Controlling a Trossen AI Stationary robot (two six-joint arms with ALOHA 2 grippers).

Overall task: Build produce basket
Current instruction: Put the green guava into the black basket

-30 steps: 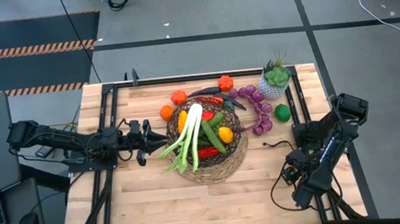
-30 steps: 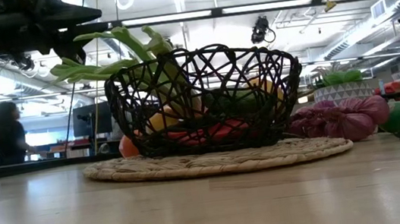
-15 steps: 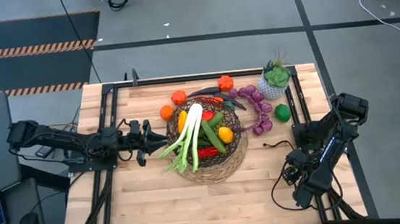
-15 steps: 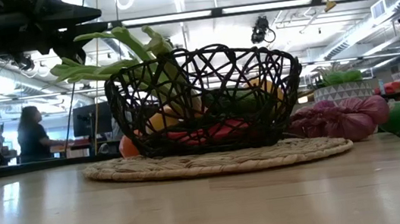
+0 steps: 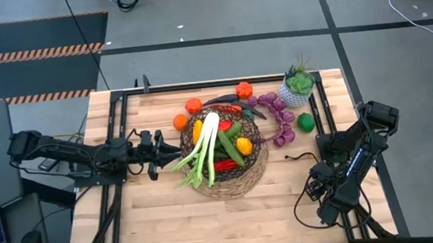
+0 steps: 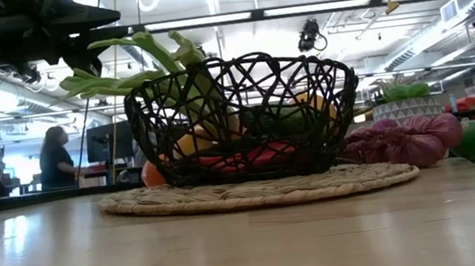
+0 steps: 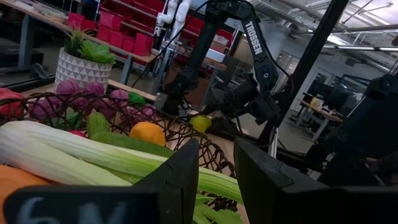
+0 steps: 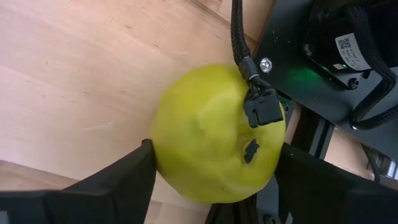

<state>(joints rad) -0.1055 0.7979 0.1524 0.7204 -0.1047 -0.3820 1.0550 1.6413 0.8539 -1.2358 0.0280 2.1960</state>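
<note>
1. My right gripper (image 8: 214, 171) is clamped on the yellow-green apple (image 8: 214, 134), low at the table's right edge beside its own arm base. A cable and connector (image 8: 261, 106) lie across the fruit; lifting from here could snag it.
2. Grip sits on a round, smooth surface. I judge it could squirt out on a fast swing toward the basket (image 5: 224, 148).
3. The basket is already crowded: leek (image 5: 206, 142), cucumbers (image 5: 231, 148), peppers (image 5: 244, 145). The apple could roll off the pile or bounce over the rim.
4. My left gripper (image 7: 214, 171) hovers just beside the basket's left rim, jaws a little apart, empty, over the leek leaves. If both arms go in, collision risk.
5. Purple onions (image 5: 279, 116), oranges (image 5: 193, 105) and a green piece (image 5: 305, 121) lie outside the basket near the potted plant (image 5: 297, 85); a careless sweep could knock the pot.
</note>
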